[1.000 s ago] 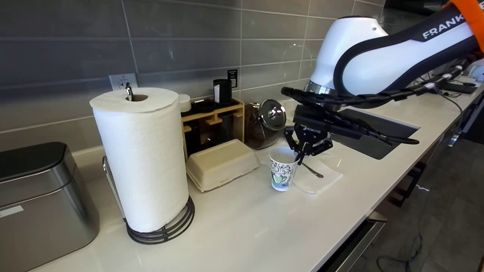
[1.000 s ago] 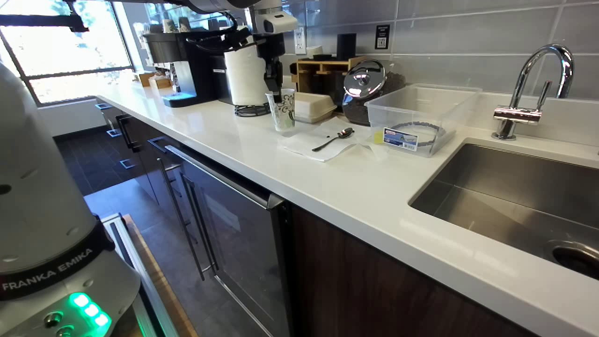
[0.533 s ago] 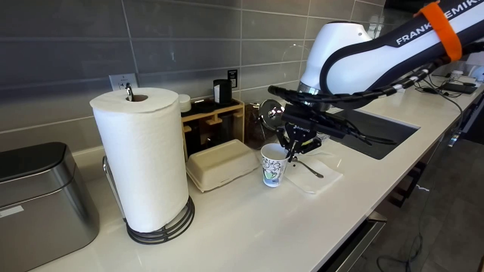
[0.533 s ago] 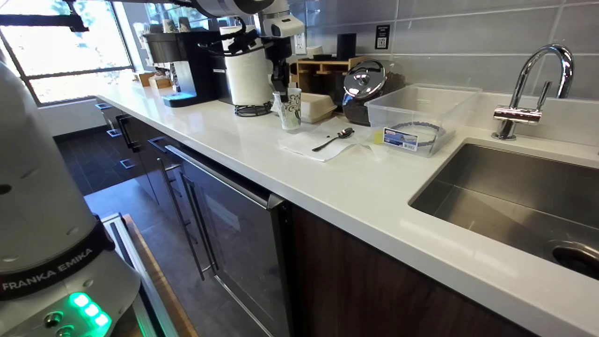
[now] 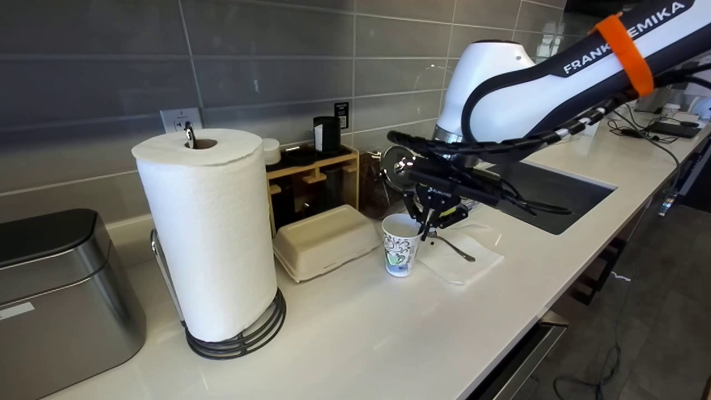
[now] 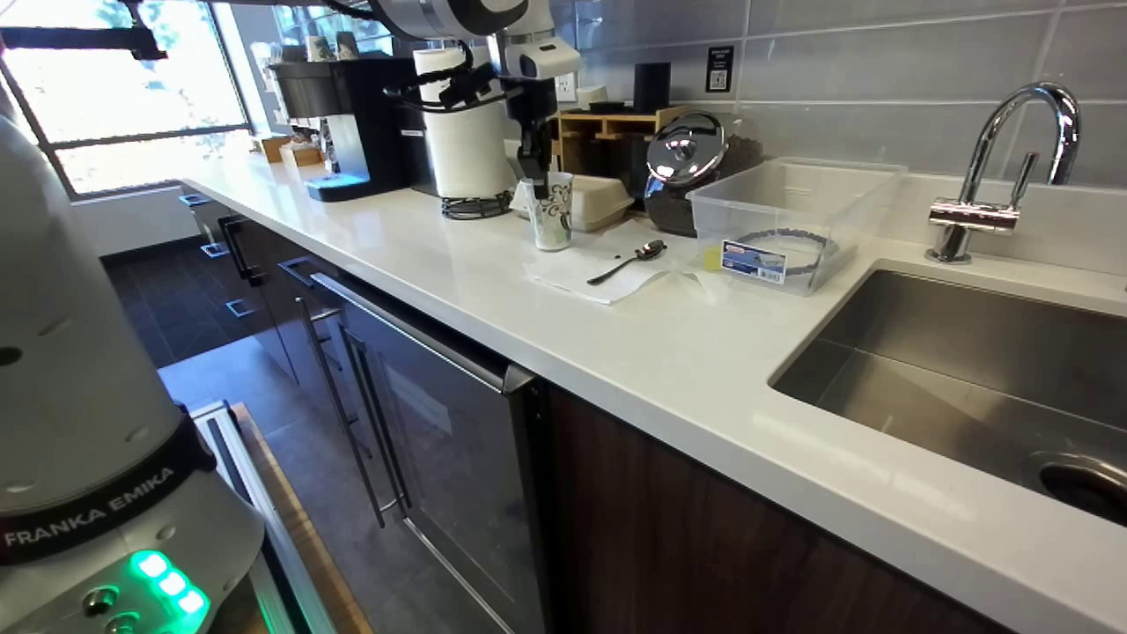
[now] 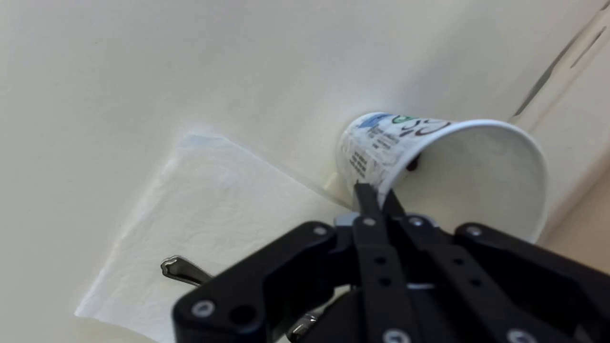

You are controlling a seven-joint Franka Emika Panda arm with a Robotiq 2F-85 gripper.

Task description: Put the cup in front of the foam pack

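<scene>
The black tool (image 6: 539, 187) hangs over the white desk (image 6: 669, 352), its fingers (image 6: 534, 162) overlapping the rim of a patterned paper cup (image 6: 555, 216). The cup is nearly upright in front of a foam clamshell box (image 6: 603, 202), partly hiding it; whether its base touches the desk is unclear. A spoon (image 6: 651, 250) lies on a paper napkin (image 6: 627, 282) nearby. Farther right are a lidded jar (image 6: 671, 207), a clear plastic tub (image 6: 724, 224) and a steel sink (image 6: 960, 343) with a chrome faucet (image 6: 968, 214).

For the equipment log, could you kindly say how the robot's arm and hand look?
The arm is white and black, with FRANKA EMIKA lettering, an orange band and a black, pale-patched cable. The hand is black, with hinged linkages, slim fingers and silvery screws.
</scene>
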